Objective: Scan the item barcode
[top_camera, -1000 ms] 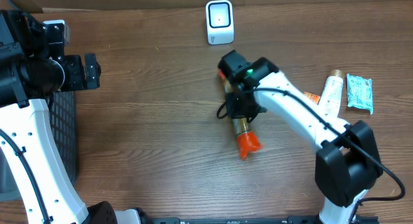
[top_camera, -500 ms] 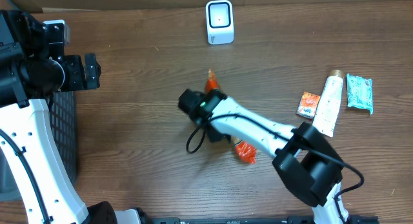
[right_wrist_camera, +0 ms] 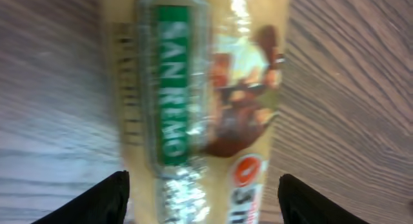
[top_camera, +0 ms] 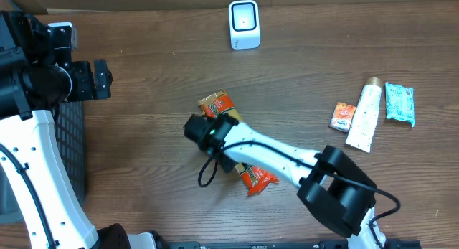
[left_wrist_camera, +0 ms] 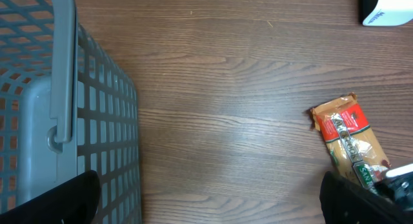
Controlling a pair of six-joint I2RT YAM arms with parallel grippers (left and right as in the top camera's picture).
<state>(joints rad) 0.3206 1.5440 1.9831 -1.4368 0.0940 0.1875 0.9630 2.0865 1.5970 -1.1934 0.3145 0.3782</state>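
The left arm and right arm have smooth white shells between bulky black joint housings. The left hand is black and blocky. A thin black cable loops beside the right wrist, where a small green light glows.

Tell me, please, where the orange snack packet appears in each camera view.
Overhead: packet mid-table, partly under the right arm, below the white scanner.
Left wrist: packet at the right edge, lower half; scanner in the top right corner.
Right wrist: packet fills the middle, blurred; no scanner.
Shared landmark: the scanner, in the overhead and left wrist views only.
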